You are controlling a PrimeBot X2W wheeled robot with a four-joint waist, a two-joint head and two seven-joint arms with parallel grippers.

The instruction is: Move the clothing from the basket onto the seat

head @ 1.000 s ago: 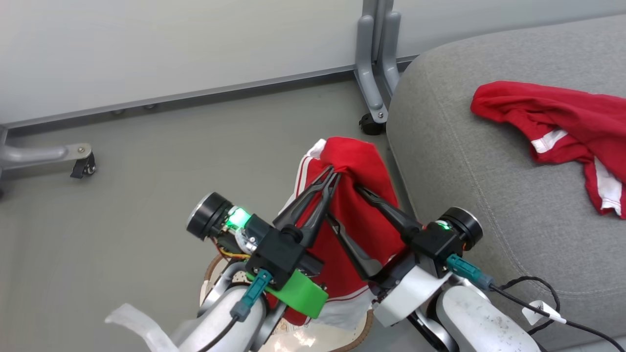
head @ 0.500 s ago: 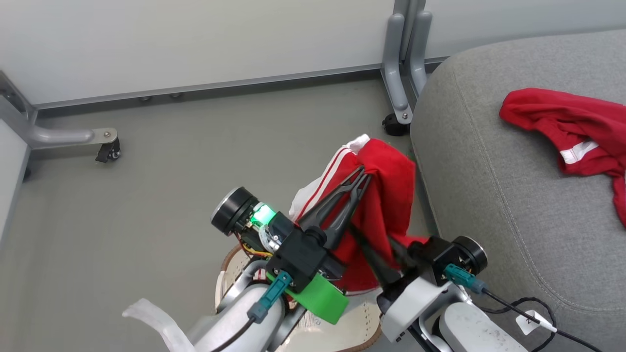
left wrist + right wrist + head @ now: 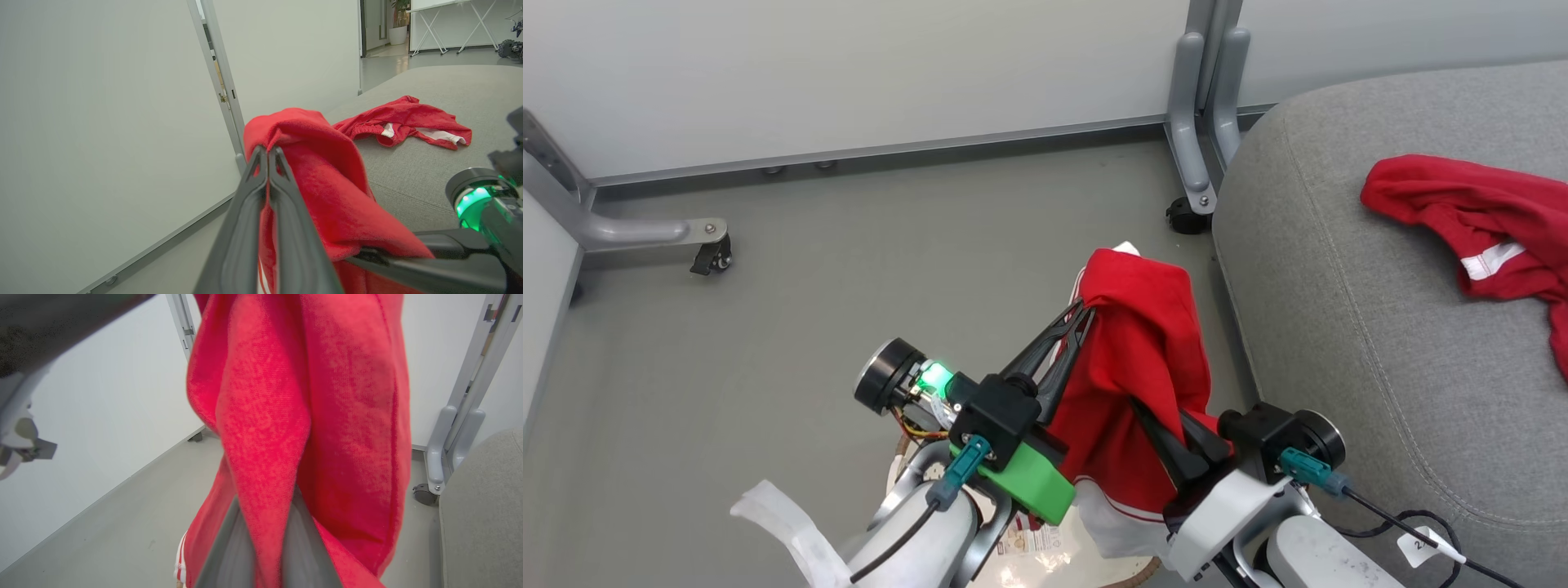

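Grey floor below, and the second piece is now held at two points.

Your right gripper, wide a second ago, has just pinched shut on a lower fold of the red garment. Your left gripper is still clamped on its upper edge. The cloth hangs between them above the basket, just beside the rounded corner of the seat. The other red garment already lies on that cushion, well apart from this one. With both holds set, your left gripper is just starting to open. Mind the trailing white hem, which could catch the basket's rim.
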